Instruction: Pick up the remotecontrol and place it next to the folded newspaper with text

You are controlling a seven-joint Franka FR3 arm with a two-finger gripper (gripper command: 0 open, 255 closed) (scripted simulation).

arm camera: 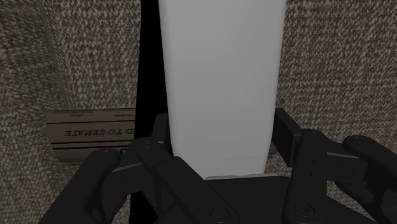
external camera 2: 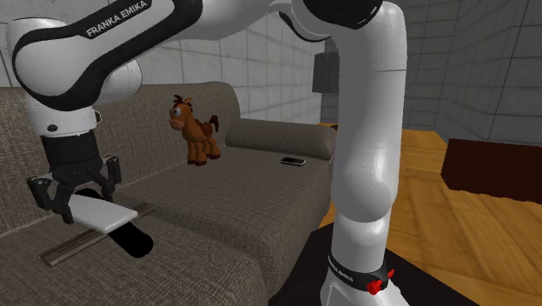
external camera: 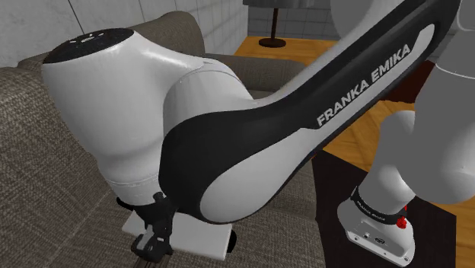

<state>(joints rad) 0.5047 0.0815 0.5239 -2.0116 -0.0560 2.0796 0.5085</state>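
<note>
White remote control [external camera 2: 106,214] was found clamped at one end by the black gripper [external camera 2: 78,193] and held clear of the sofa seat [external camera 2: 226,196], a long black object below. Pickup was judged done. Folded newspaper [arm camera: 89,132] was seen just beneath and beside it. Lowering and release were judged left.
</note>
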